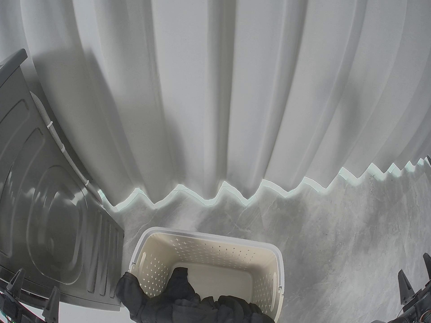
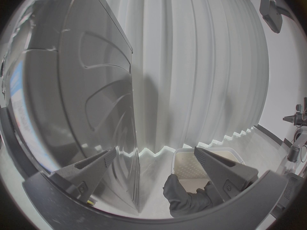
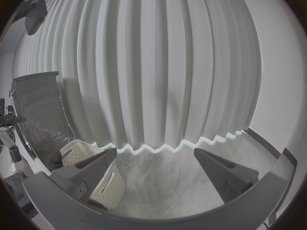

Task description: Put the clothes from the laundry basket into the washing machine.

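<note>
Grey jaws spread wide and empty on both your left gripper (image 2: 154, 152) and right gripper (image 3: 155, 153), held low either side of one cream laundry basket (image 1: 211, 237), where one dark heap of clothes (image 1: 179, 298) spills over the near rim, just beside one grey washing machine (image 1: 45, 202) on your left.

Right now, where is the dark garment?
Head view, bottom centre: the dark garment lies in the laundry basket, spilling over its near-left rim, next to the washing machine on the left.
</note>
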Tool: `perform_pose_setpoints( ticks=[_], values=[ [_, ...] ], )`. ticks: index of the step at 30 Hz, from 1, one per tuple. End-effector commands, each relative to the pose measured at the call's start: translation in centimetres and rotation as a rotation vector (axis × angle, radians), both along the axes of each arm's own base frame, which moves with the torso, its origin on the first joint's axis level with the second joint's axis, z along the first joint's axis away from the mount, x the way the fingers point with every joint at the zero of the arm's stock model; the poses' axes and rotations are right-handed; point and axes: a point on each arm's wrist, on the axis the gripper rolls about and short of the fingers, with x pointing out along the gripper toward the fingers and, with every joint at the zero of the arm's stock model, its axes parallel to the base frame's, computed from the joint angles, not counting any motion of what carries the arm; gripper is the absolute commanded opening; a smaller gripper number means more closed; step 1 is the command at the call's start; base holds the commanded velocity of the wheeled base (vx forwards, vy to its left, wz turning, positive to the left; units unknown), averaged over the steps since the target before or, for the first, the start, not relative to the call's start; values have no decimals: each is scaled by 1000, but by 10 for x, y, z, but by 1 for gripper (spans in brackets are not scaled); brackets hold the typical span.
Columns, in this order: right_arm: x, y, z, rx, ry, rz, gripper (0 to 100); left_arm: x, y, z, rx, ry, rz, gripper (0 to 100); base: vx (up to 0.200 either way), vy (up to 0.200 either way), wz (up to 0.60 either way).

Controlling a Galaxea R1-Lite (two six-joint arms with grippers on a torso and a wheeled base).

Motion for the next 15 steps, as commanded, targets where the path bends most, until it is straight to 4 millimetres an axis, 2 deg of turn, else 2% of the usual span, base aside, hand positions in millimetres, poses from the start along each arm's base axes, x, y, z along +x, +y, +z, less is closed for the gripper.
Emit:
perform_pose_setpoints(
  ticks=[1,15],
  values=[
    [0,0,-5,0,0,1,100,0,0,-5,0,0,-1,100,0,0,0],
    [0,0,-5,0,0,1,100,0,0,-5,1,0,-1,100,0,0,0]
  ],
)
